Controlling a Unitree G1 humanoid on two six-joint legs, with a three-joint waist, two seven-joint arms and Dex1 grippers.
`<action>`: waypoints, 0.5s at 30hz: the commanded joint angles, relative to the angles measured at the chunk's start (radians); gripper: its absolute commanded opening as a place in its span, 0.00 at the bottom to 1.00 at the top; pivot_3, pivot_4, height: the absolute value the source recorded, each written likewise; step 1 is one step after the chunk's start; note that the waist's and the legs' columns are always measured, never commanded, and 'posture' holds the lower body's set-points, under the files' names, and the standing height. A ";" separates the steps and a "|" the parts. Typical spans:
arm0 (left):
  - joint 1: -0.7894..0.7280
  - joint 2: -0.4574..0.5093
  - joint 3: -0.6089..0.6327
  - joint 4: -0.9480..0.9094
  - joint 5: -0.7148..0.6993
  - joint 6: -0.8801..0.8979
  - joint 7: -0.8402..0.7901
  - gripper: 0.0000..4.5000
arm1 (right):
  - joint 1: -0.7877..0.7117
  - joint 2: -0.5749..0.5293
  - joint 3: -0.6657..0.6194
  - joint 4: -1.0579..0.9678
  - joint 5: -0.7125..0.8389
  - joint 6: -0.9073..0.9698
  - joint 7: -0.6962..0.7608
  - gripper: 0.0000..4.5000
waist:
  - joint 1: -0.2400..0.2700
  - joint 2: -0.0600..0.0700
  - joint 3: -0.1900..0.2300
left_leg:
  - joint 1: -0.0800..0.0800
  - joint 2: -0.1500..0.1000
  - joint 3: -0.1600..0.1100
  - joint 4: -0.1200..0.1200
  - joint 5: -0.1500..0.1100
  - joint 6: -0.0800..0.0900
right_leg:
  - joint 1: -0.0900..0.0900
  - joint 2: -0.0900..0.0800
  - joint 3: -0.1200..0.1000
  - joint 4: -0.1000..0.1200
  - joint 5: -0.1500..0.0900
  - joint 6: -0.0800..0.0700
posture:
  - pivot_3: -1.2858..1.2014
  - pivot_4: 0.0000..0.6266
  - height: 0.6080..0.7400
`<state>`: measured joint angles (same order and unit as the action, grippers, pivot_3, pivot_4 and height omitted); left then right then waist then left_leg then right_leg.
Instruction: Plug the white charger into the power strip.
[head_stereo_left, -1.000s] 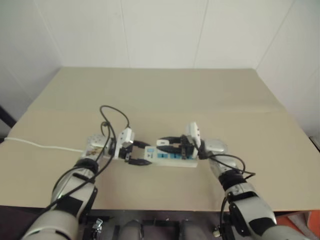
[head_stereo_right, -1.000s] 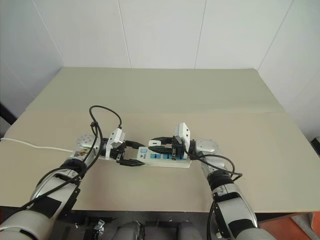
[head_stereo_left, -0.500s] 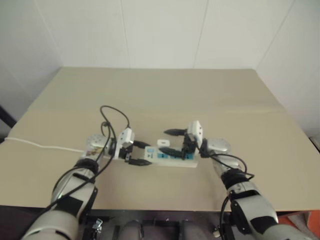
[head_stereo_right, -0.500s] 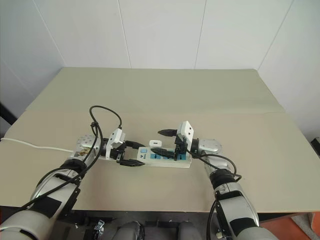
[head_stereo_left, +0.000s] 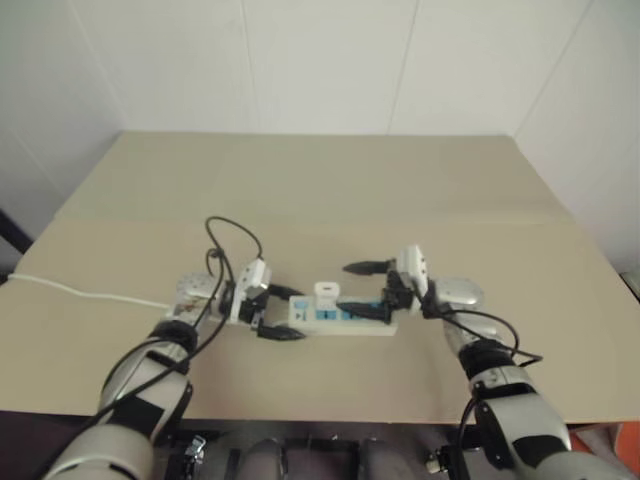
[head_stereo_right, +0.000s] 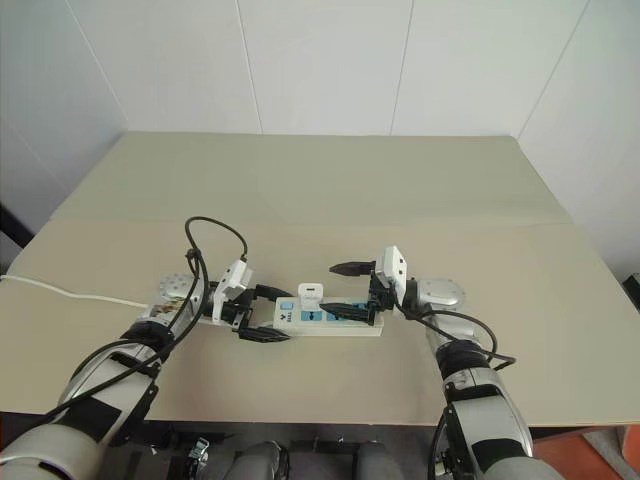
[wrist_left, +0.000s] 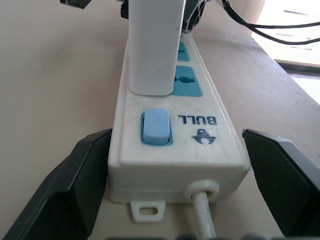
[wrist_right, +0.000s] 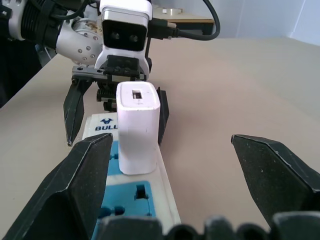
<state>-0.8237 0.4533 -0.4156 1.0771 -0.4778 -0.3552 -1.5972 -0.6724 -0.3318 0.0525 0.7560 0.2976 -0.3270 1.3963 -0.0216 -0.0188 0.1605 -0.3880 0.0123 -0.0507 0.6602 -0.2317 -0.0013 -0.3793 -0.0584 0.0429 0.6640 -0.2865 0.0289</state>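
Table (head_stereo_right: 420, 190), beige, wide and bare toward the far edge and both side edges, with white wall panels behind it; the near edge runs just below the arms. Strip (head_stereo_right: 335, 322), white with blue outlet faces, lies flat near the table's front middle, long axis running left to right, switch end toward the left gripper. Its cord (head_stereo_left: 80, 291), thin and white, trails off to the table's left edge. Charger (head_stereo_right: 312, 295), white, stands upright in the outlet next to the blue switch (wrist_left: 156, 127); the outlets beyond it toward the right gripper show bare. Left gripper (head_stereo_right: 262, 313), fingers spread apart, one on each side of the strip's switch end; in the left wrist view one finger lies close against the strip's side and the other stands off, nothing clamped. Right gripper (head_stereo_right: 346, 288), fingers wide apart, holding nothing, reaching in from the strip's other end; one finger lies along the strip's top and the other hangs over the table behind it, the charger well free of both in the right wrist view. Black cable (head_stereo_right: 215, 240) loops up over the left wrist above the table, off the strip. Open tabletop lies all round the strip beyond the two grippers
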 joint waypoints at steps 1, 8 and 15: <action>-0.002 0.049 0.006 -0.059 -0.054 -0.038 -0.017 0.99 | 0.015 -0.046 -0.026 -0.005 0.008 -0.024 0.044 1.00 | 0.000 0.000 0.000 | -0.002 0.000 0.000 0.000 0.000 0.000 | -0.003 0.000 0.000 0.000 0.000 0.000 | 0.52 0.24 1.00; 0.002 0.312 -0.055 -0.219 -0.182 -0.005 -0.017 0.99 | 0.006 -0.236 -0.118 -0.056 0.065 -0.010 0.157 1.00 | -0.004 0.003 0.011 | -0.009 0.000 0.001 0.000 0.000 0.000 | -0.011 0.000 0.001 0.001 0.000 0.000 | 0.52 0.24 1.00; -0.033 0.534 -0.063 -0.171 -0.181 -0.014 -0.017 0.99 | -0.022 -0.532 -0.054 -0.106 0.076 0.103 0.218 1.00 | -0.009 0.007 0.020 | -0.010 0.000 0.002 0.000 0.000 0.000 | -0.011 0.000 0.001 0.000 0.000 0.000 | 0.52 0.24 1.00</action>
<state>-0.8242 0.9492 -0.4912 0.9115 -0.6467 -0.3657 -1.6113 -0.6709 -0.8254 -0.0121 0.6956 0.3536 -0.2498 1.5565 -0.0308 -0.0120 0.1808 -0.3977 0.0126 -0.0491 0.6603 -0.2317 -0.0013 -0.3907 -0.0586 0.0442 0.6644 -0.2865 0.0286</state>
